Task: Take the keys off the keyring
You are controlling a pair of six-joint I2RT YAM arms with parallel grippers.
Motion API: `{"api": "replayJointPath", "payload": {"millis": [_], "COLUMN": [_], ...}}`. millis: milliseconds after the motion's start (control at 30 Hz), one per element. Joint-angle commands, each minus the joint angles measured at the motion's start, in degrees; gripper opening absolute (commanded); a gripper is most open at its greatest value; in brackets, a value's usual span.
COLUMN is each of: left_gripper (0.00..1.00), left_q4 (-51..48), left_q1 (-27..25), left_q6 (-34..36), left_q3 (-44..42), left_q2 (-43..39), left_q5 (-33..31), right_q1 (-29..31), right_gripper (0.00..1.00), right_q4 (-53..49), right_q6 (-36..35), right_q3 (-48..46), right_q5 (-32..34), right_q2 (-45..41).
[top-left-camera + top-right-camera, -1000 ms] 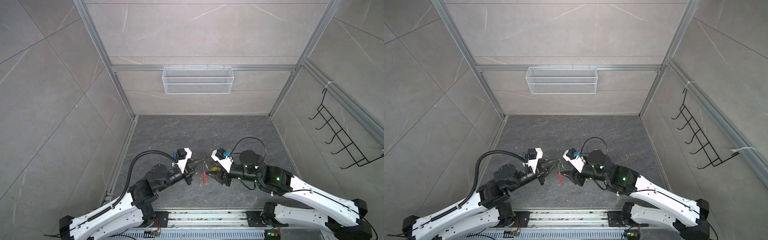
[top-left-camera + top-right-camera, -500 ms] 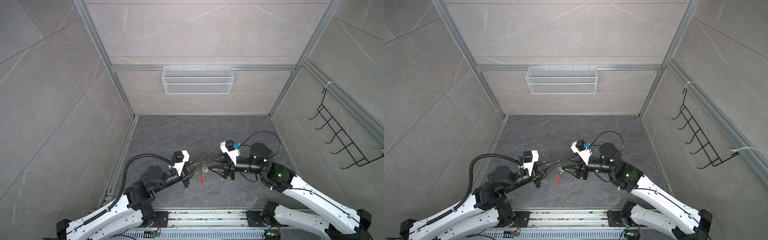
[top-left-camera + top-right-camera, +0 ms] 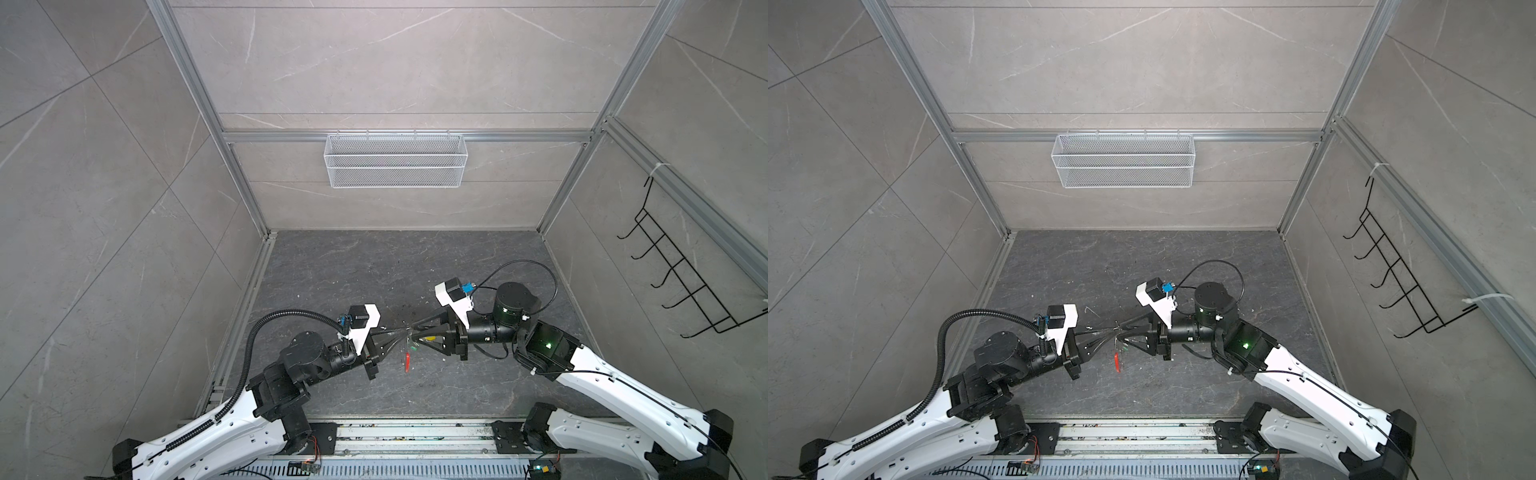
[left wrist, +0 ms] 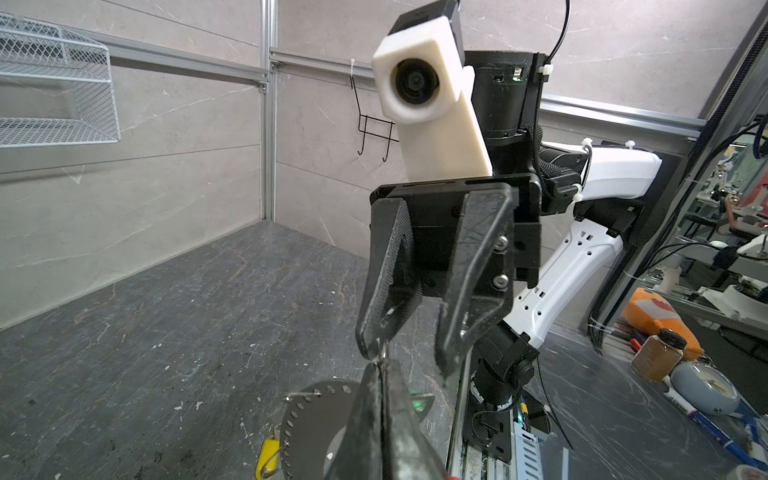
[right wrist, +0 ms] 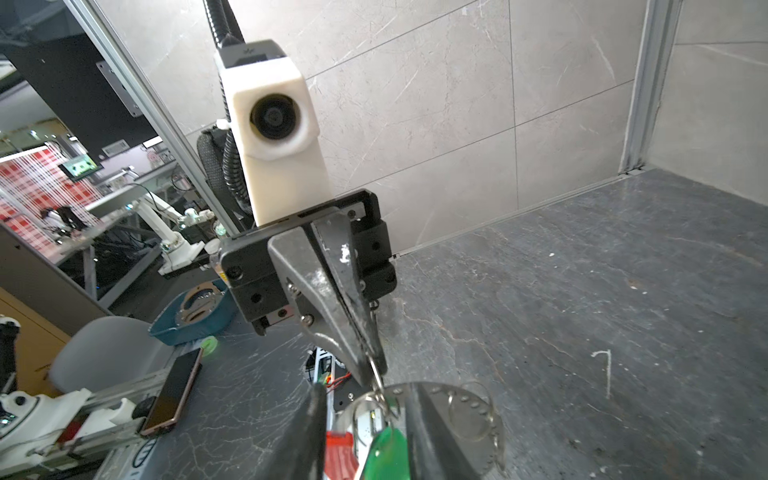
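The keyring hangs above the floor between my two grippers; its grey band dotted with holes (image 4: 307, 419) (image 5: 469, 415) carries a red segment (image 3: 408, 360) (image 3: 1116, 360) that dangles below. My left gripper (image 4: 382, 368) (image 3: 402, 332) is shut on the keyring at a small wire loop (image 5: 376, 374). A yellow-headed key (image 4: 268, 455) hangs off the band's far edge. The green-headed key (image 5: 386, 453) (image 4: 417, 403) sits between the fingers of my right gripper (image 5: 368, 388) (image 3: 415, 336), which is open; one of its fingertips (image 4: 374, 345) almost touches the left gripper's tip.
A white wire basket (image 3: 395, 166) hangs on the back wall and a black hook rack (image 3: 685, 282) on the right wall. The arms' base rail (image 3: 415, 436) runs along the front edge. A phone (image 5: 172, 390) lies outside the cell.
The right gripper has come up to the left gripper's tip and its jaws have narrowed around the green key. The left gripper has stayed shut on the keyring.
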Motion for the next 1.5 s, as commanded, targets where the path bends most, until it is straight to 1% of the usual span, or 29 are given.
{"api": "replayJointPath", "payload": {"millis": [0, 67, 300, 400, 467, 533, 667, 800, 867, 933, 1033, 1100, 1200, 1333, 1467], "left_gripper": [0.0, 0.0, 0.0, 0.0, 0.2, 0.27, 0.31, 0.32, 0.32, 0.32, 0.32, 0.32, 0.32, 0.32, 0.32], "left_q4": [4.43, 4.45, 3.71, 1.12, -1.31, -3.71, -8.65, -12.1, -13.81, -15.86, -17.99, -17.5, -16.95, -17.73, -19.99], "left_q1": [0.16, 0.16, 0.16, 0.16, 0.16, 0.16, 0.27, 0.64, 1.13, 2.22, 5.56, 7.78, 9.34, 9.34, 9.38], "left_q6": [0.95, 0.89, 0.18, -0.63, -1.04, -1.23, -1.92, -2.13, -2.04, -2.11, -3.42, -4.73, -5.33, -4.88, -4.09], "left_q3": [0.27, 0.28, 1.25, 2.6, 3.21, 3.82, 5.57, 7.73, 9.15, 11.01, 13.24, 13.53, 14.2, 15.85, 17.75], "left_q2": [-0.66, -0.72, 0.38, 0.7, 0.22, -0.38, -0.35, 0.93, 2.19, 4.04, 6.6, 7.47, 8.79, 10.68, 12.7], "left_q5": [0.39, 0.23, 0.6, 0.24, -0.86, -1.6, -2.76, -1.64, 0.18, 3.9, 11.83, 16.56, 22.49, 27.19, 29.77], "right_q1": [-0.15, -0.15, -0.15, -0.17, -0.2, -0.24, -0.44, -0.42, -0.44, -0.51, -0.46, -0.5, -0.43, -0.46, -0.5], "right_gripper": [0.27, 0.23, 0.0, 0.0, 0.0, 0.0, 0.0, 0.0, 0.0, 0.0, 0.0, 0.0, 0.0, 0.0, 0.0], "right_q4": [1.39, 1.39, 1.47, -2.73, -7.84, -12.75, -21.08, -26.85, -29.72, -32.49, -35.94, -37.74, -39.32, -40.01, -40.2], "right_q6": [0.8, 0.93, 1.68, 0.72, -0.72, -2.42, -5.43, -8.24, -9.84, -11.64, -13.56, -14.61, -15.8, -16.52, -16.88], "right_q3": [-0.11, -0.23, -0.33, 0.96, 2.18, 3.36, 5.68, 8.27, 10.08, 11.93, 14.26, 15.29, 16.32, 16.82, 17.51], "right_q5": [-0.98, -0.71, -0.3, 2.69, 5.76, 8.18, 12.26, 14.58, 15.24, 15.13, 13.5, 11.72, 9.07, 6.42, 4.63], "right_q2": [0.36, 0.34, 0.64, 0.52, 0.27, 0.16, 0.07, 0.16, 0.4, 0.68, 1.38, 1.7, 2.08, 2.44, 2.87]}}
